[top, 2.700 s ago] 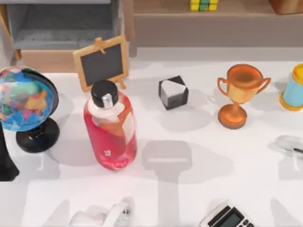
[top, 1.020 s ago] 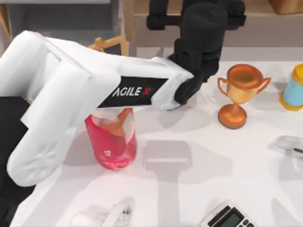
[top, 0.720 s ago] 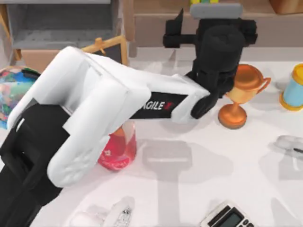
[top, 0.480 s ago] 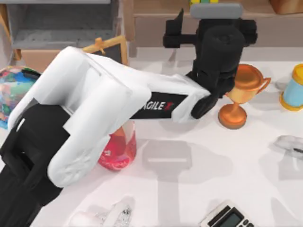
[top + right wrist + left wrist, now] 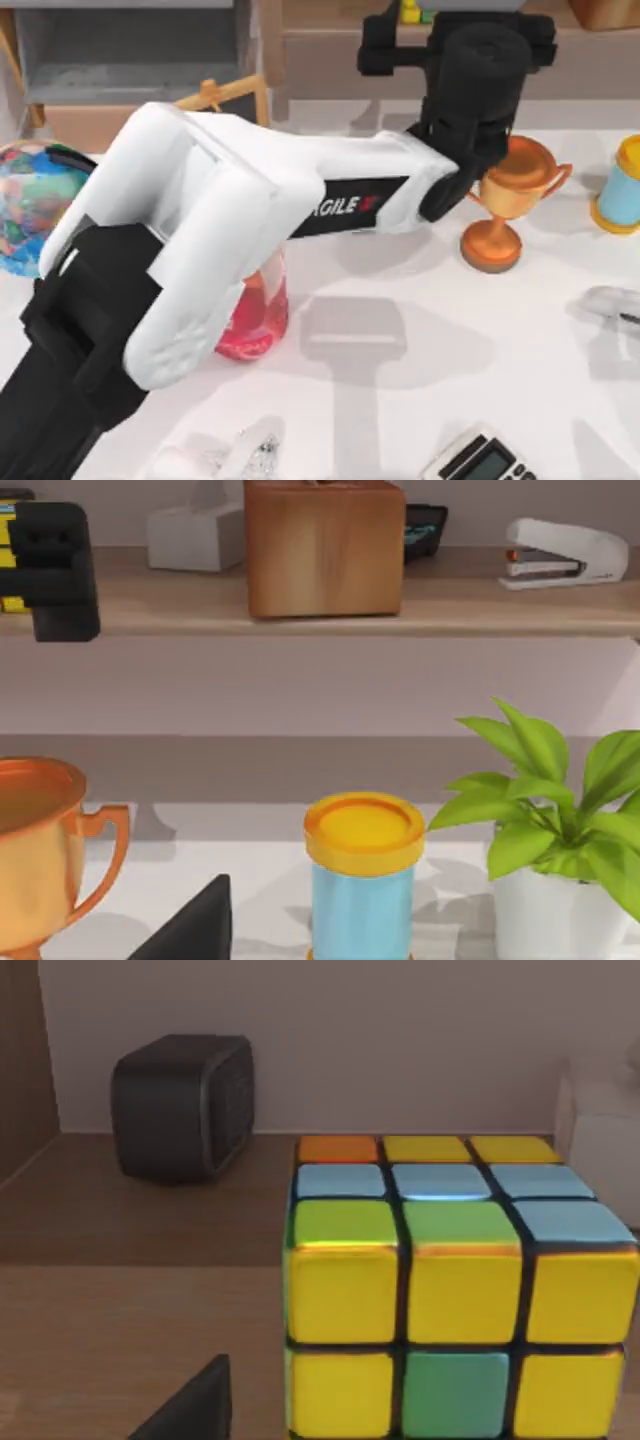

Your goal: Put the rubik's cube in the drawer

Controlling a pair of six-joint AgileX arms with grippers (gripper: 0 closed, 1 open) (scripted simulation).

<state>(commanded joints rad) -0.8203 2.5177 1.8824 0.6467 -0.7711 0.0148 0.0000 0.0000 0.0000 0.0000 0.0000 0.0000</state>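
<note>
rubik's cube (image 5: 455, 1290) sits on the wooden shelf (image 5: 330, 25) at the back, mostly hidden under the left gripper (image 5: 455, 25) in the top view; can't tell its finger state. black speaker (image 5: 182, 1107) stands behind the cube. drawer (image 5: 120, 60) is open at back left. trophy (image 5: 508, 200), red bottle (image 5: 252, 310) and globe (image 5: 35, 205) crowd the white table (image 5: 420, 320).
</note>
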